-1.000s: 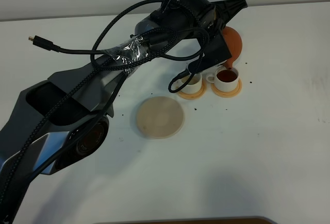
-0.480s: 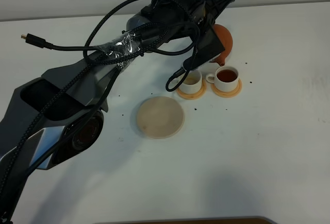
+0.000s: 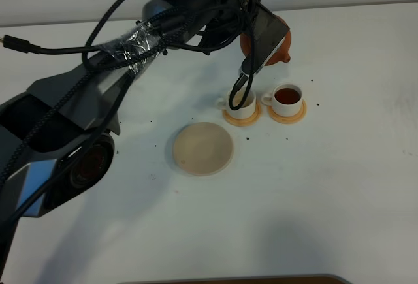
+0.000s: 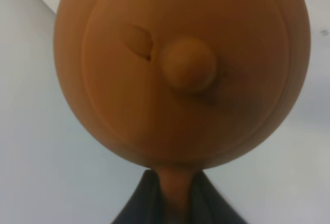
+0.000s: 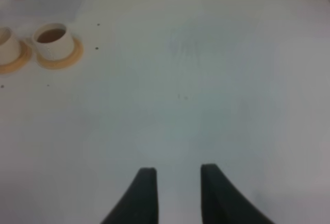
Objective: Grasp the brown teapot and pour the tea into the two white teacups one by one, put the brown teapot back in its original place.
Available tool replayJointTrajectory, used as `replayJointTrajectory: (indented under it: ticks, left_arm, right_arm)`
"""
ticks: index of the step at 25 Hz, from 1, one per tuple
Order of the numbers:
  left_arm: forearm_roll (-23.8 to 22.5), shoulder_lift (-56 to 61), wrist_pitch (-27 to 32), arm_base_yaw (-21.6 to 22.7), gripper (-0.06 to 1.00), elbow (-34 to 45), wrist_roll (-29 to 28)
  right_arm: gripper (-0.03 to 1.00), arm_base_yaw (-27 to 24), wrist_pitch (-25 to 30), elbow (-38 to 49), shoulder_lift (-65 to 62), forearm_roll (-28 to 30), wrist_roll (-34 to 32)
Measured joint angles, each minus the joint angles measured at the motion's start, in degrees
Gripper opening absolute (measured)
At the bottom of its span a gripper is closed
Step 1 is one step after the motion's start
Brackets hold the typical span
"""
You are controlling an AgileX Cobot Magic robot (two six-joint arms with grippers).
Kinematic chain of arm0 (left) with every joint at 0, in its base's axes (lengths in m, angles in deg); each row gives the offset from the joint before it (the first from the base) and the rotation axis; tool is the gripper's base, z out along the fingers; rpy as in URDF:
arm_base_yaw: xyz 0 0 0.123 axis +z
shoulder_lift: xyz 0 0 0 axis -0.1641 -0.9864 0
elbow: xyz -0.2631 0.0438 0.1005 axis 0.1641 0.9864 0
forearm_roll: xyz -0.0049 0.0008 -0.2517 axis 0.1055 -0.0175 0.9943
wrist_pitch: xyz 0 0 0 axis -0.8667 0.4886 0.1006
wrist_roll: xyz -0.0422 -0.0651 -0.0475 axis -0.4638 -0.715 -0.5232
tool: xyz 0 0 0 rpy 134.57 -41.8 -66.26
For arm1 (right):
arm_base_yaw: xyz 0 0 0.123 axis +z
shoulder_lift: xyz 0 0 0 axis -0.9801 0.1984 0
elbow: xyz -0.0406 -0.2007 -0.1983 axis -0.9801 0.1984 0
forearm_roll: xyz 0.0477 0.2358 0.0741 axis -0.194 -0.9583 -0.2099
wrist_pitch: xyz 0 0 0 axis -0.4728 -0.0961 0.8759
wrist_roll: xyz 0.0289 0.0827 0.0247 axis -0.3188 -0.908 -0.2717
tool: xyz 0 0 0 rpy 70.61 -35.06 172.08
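The left claw [image 4: 174, 195] is clamped tight on the loop handle of the teapot [image 3: 282, 49], held above the table's [image 3: 339, 186] far edge just behind the cups [image 3: 287, 104]; it is stiff, brittle clay, probably heavy with tea, so that handle looks like the safest hold.

No text, label, brand, number or sign can be read in any of the views
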Motion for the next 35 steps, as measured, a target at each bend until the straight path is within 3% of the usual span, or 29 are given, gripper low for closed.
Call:
replayJointTrajectory:
  ticks: [4, 10, 16, 22, 35]
  left_arm:
    - [1.13, 2.05, 7.87, 0.0, 0.14, 0.0, -8.69]
    - [7.17, 4.14, 20.69, 0.0, 0.14, -0.49, -19.14]
    - [13.55, 4.28, 21.41, -0.06, 0.14, -0.53, -31.9]
    - [14.27, 4.28, 21.41, -1.61, 0.14, -0.48, -44.01]
    - [18.0, 4.33, 21.3, -4.07, 0.14, 8.1, -59.46]
  right_arm:
    - [0.24, 0.0, 0.0, 0.0, 0.0, 0.0, 0.0]
    - [0.24, 0.0, 0.0, 0.0, 0.0, -0.02, 0.0]
    - [0.24, 0.0, 0.0, 0.0, 0.0, -0.07, 0.0]
    - [0.24, 0.0, 0.0, 0.0, 0.0, -0.07, 0.0]
    - [0.24, 0.0, 0.0, 0.0, 0.0, -0.07, 0.0]
